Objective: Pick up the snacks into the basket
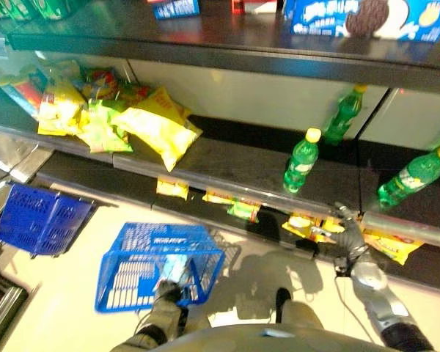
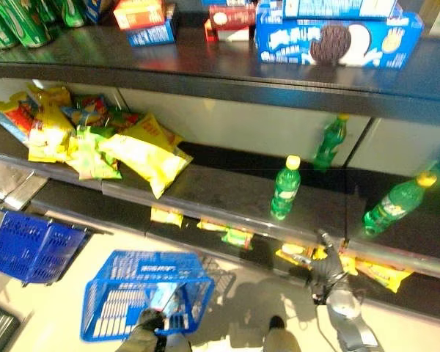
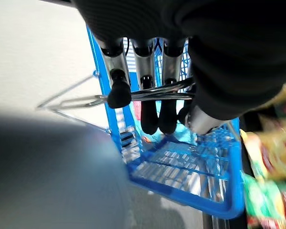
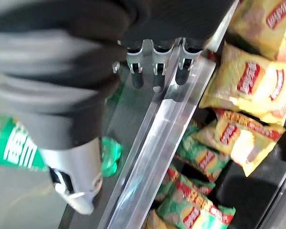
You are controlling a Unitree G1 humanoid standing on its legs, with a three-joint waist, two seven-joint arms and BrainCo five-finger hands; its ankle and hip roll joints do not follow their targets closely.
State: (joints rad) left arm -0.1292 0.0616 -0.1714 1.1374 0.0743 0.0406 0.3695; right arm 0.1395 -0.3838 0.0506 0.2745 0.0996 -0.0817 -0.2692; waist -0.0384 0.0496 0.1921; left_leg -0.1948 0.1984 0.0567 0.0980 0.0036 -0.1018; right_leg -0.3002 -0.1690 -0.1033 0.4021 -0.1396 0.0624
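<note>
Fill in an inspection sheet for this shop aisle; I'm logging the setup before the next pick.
Surface: dark shelves in tiers above a pale floor.
Job's things: blue basket hanging from the left hand; yellow snack bags on the bottom shelf by the right hand; yellow and green bags piled on the middle shelf.
Clutter: green bottles on the middle shelf; biscuit boxes on top; second blue basket on the floor.
Hands: left hand curled round the basket's wire handle; right hand, fingers straight, at the shelf's front rail, holding nothing.
Cables: thin dark ones along the robot's own arms.
Surroundings: nothing seen.
</note>
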